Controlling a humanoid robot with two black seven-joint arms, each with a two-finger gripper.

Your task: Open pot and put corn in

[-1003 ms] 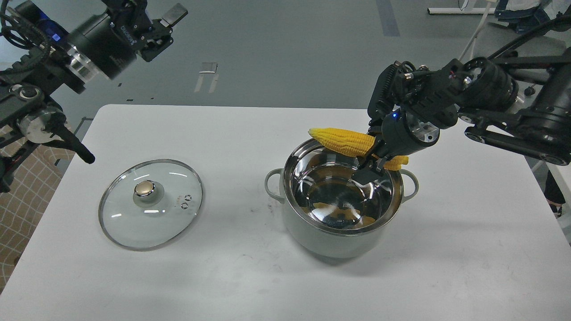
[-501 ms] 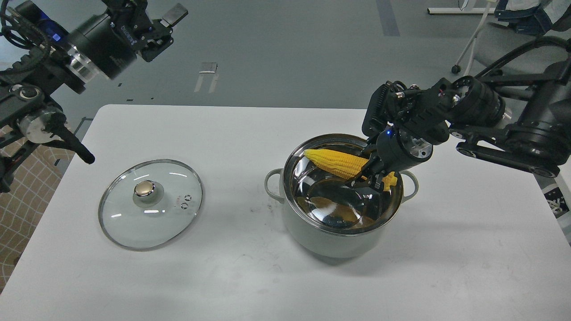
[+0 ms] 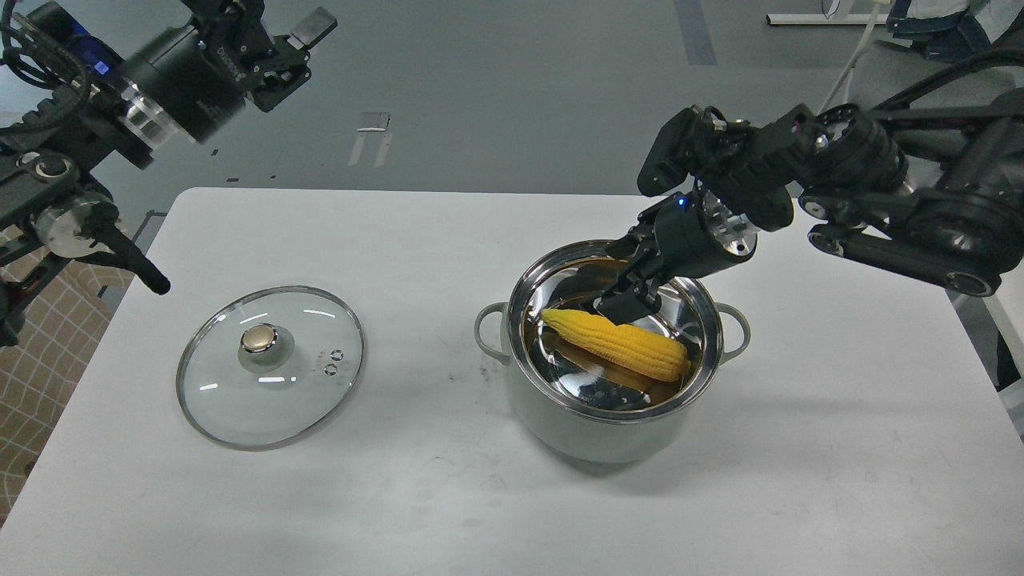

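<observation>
The pale grey-green pot (image 3: 560, 424) stands uncovered on the white table, right of centre. The yellow corn (image 3: 616, 346) lies inside it on the steel bottom, pointed end to the left. My right gripper (image 3: 624, 280) hangs over the pot's far rim, just above the corn, with its fingers apart and nothing between them. My left gripper (image 3: 290, 50) is raised high at the upper left, open and empty, far from the pot.
The round glass lid (image 3: 270, 376) with a gold knob lies flat on the table (image 3: 416, 496), left of the pot. The table's edges run along the front left and far side. A chair base stands on the floor at the upper right.
My right gripper brought the corn down from over the pot's far rim into the pot and let go of it. The corn now rests on the pot's bottom. The left arm has not moved.
</observation>
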